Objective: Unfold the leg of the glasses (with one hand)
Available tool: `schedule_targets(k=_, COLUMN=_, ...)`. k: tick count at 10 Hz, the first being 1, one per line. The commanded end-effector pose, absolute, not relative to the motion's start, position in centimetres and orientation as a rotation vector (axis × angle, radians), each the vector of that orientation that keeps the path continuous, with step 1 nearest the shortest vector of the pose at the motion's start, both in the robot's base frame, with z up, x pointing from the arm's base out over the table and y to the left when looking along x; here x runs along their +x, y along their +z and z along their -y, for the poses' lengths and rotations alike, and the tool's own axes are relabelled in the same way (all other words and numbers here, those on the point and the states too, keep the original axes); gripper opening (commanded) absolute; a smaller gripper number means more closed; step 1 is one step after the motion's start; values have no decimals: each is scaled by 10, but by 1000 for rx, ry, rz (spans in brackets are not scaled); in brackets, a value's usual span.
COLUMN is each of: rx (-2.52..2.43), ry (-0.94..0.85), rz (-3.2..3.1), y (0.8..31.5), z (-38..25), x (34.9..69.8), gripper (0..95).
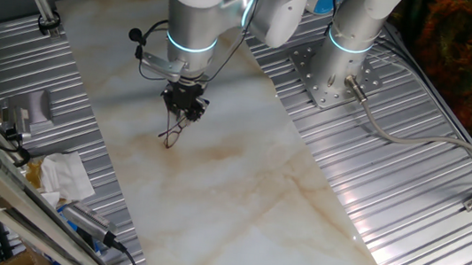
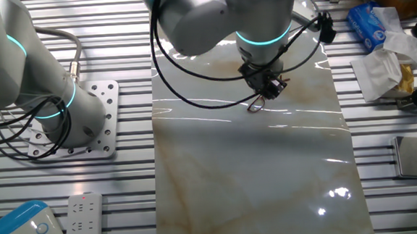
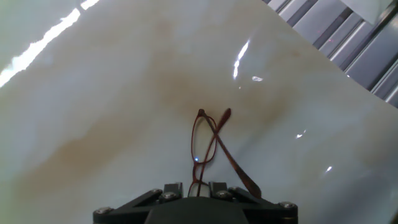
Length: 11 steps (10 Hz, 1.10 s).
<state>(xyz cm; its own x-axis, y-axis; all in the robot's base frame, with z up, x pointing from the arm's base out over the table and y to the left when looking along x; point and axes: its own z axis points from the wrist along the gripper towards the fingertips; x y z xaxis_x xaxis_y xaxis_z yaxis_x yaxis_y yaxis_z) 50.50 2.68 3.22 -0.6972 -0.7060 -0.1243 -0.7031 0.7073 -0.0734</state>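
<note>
fingers [image 3: 198,186] pinched on glasses [image 3: 205,146] frame end — held over counter [image 1: 238,195] | legs crossed, folded — clearance for swing-out

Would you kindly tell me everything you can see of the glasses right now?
The glasses have a thin reddish-brown wire frame with clear rounded lenses. In the hand view one lens rim shows whole, the other runs in between the fingertips of the hand, which looks closed on the frame. A slim arm crosses the rim diagonally. The far end reaches toward the marble tabletop; contact is unclear.
</note>
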Motion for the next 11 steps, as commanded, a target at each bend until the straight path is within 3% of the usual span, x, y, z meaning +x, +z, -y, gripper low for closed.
schedule_targets(k=1, rx=-1145, ry=-25, rz=-2769, y=36, z=-28, x=508, gripper=190)
schedule_targets(k=11, rx=-1145, ry=-5, rz=-2736, y=43, z=-35, x=529, gripper=190)
